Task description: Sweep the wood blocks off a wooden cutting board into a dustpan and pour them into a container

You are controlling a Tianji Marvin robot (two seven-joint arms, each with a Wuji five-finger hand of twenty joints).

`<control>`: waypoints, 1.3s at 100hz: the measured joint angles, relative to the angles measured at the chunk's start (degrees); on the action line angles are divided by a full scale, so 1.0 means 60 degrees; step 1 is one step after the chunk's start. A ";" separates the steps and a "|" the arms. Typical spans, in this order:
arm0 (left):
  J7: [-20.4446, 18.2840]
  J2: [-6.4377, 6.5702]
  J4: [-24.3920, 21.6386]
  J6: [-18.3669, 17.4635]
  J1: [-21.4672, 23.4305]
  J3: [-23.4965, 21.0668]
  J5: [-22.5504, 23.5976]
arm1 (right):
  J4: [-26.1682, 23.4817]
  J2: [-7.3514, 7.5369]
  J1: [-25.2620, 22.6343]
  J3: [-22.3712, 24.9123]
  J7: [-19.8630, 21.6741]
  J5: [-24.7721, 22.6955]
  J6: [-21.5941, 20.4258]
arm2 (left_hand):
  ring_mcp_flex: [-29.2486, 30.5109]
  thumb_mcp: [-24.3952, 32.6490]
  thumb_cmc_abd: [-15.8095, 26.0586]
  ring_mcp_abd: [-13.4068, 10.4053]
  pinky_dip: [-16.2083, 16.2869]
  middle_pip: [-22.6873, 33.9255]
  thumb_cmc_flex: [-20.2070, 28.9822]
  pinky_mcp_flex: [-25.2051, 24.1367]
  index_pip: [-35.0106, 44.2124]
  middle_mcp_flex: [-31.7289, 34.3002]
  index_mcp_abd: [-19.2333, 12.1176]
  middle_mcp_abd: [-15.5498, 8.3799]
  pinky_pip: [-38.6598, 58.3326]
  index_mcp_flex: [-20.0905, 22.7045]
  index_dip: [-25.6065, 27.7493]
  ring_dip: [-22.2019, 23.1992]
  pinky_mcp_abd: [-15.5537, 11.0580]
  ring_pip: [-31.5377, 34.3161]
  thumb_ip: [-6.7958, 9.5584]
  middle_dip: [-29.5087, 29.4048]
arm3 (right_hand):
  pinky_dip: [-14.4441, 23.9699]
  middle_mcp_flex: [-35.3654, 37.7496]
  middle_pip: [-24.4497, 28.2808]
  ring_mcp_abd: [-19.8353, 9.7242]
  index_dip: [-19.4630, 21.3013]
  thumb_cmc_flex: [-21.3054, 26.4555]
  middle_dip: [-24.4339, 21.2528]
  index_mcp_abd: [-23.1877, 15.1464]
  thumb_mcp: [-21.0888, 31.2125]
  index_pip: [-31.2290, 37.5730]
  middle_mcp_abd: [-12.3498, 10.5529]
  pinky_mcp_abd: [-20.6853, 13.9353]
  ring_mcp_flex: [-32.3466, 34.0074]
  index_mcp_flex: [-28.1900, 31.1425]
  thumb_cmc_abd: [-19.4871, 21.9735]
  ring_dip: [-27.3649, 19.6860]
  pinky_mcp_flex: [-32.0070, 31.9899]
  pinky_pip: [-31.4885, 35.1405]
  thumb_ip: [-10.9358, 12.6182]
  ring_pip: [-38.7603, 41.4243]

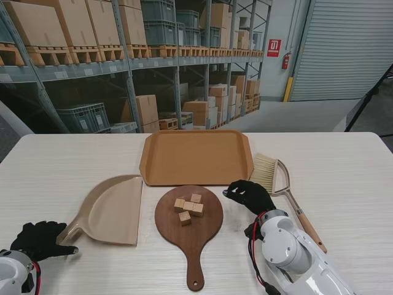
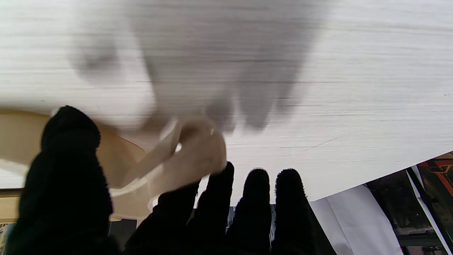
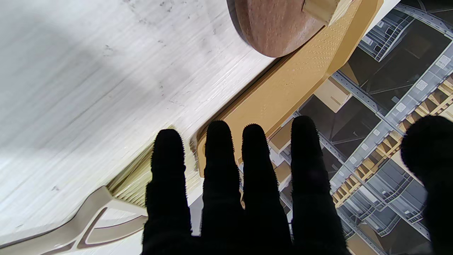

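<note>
R hand [image 1: 250,194] empty, fingers spread, just right of cutting board [image 1: 189,228]. L hand [image 1: 40,239] at dustpan [image 1: 113,210] handle, left of board; grip can't tell. Wood blocks [image 1: 188,207] on board.

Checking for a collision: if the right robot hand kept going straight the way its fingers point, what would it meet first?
Probably the tray: the right robot hand points at its near corner, with the brush just beside. Height is unclear.

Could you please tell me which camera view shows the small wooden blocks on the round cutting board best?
The stand view is best: the five light wooden blocks lie clustered, unobstructed, on the dark round wooden cutting board. The right wrist view catches only one block at the picture's edge. The left wrist view shows none.
</note>
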 measured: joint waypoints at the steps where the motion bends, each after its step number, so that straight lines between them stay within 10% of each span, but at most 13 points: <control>1: 0.0006 0.0000 0.0008 0.0000 -0.0008 0.0005 0.0014 | 0.0000 0.0000 0.0000 0.0000 0.0000 0.0000 0.0000 | 0.0123 0.0000 0.0000 0.0000 0.0000 -0.0016 0.0000 0.0005 0.0000 0.0000 0.0000 -0.0055 0.0009 0.0000 0.0007 -0.0035 -0.0006 -0.0015 0.0000 0.0000 | 0.0000 0.0000 0.0000 0.0000 0.0000 0.0000 0.0000 0.0000 0.0000 0.0000 0.0000 0.0000 0.0000 0.0000 0.0000 0.0000 0.0000 0.0000 0.0000 0.0000; 51: 0.0798 -0.0017 0.0262 0.0452 -0.0176 0.0331 -0.0137 | 0.0011 -0.0002 0.0003 -0.0004 0.0012 0.0018 0.0000 | 0.1181 -0.0010 0.0164 -0.0008 0.0125 0.0269 0.0431 0.0491 0.0832 0.1284 -0.0075 -0.0078 0.0784 0.0973 0.0659 0.0381 0.0095 0.0877 -0.0005 0.0459 | 0.0004 0.0000 0.0000 0.0000 0.0000 0.0002 0.0000 0.0000 0.0000 0.0000 0.0000 0.0000 0.0000 0.0000 0.0000 -0.0001 0.0000 -0.0001 0.0000 0.0000; 88: 0.1630 -0.0162 0.0689 0.1729 -0.0544 0.0897 -0.1114 | 0.0017 -0.0006 0.0005 -0.0010 0.0009 0.0033 0.0002 | 0.3080 -0.0083 0.1116 -0.0019 0.1080 0.1586 0.1649 0.1888 0.4336 0.3750 -0.0555 -0.0405 0.2581 0.1773 0.1838 0.1051 0.0254 0.2715 -0.0061 0.1340 | 0.0008 0.0000 0.0000 0.0000 0.0000 0.0003 0.0000 0.0000 0.0000 0.0000 0.0000 0.0000 0.0000 0.0000 0.0000 -0.0002 0.0001 -0.0001 0.0000 0.0000; 130: 0.2616 -0.0468 0.1135 0.2587 -0.0890 0.1277 -0.2804 | 0.0018 -0.0005 0.0004 -0.0023 0.0038 0.0075 0.0025 | 0.5063 -0.0739 0.1459 -0.0152 0.2235 0.6256 0.2283 0.2557 0.8543 0.5684 -0.0383 -0.0815 0.4441 0.1899 0.3737 0.2856 0.0447 0.7143 -0.0105 0.4175 | 0.0010 0.0000 0.0001 0.0000 0.0000 0.0005 0.0000 0.0000 0.0000 0.0000 0.0000 0.0000 0.0000 0.0000 0.0103 -0.0002 0.0015 -0.0001 0.0000 0.0000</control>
